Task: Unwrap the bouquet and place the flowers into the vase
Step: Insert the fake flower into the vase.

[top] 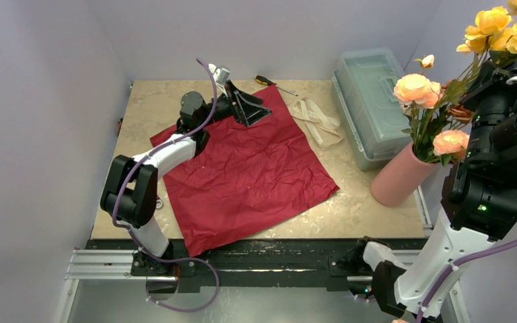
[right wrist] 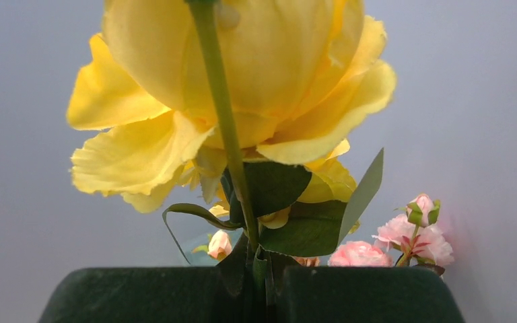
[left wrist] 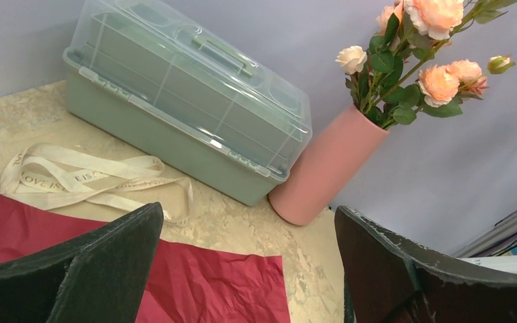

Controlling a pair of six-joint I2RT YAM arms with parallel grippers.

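The bouquet is apart: its dark red paper (top: 249,171) lies flat on the table and the cream ribbon (top: 316,121) lies loose behind it. Pink flowers (top: 414,87) stand in the salmon vase (top: 400,178) at the right, which leans in the top view. My right gripper (right wrist: 262,289) is shut on the green stem of yellow flowers (right wrist: 242,87), held high above the vase (top: 505,30). My left gripper (top: 246,108) hangs open over the paper's far edge, nothing between its fingers (left wrist: 108,262); it faces the vase (left wrist: 326,168).
A clear greenish box with a handle (top: 370,101) sits at the back right, touching the vase. A screwdriver (top: 272,83) lies by the back wall. The ribbon (left wrist: 74,178) is between the paper (left wrist: 215,282) and the box (left wrist: 188,94).
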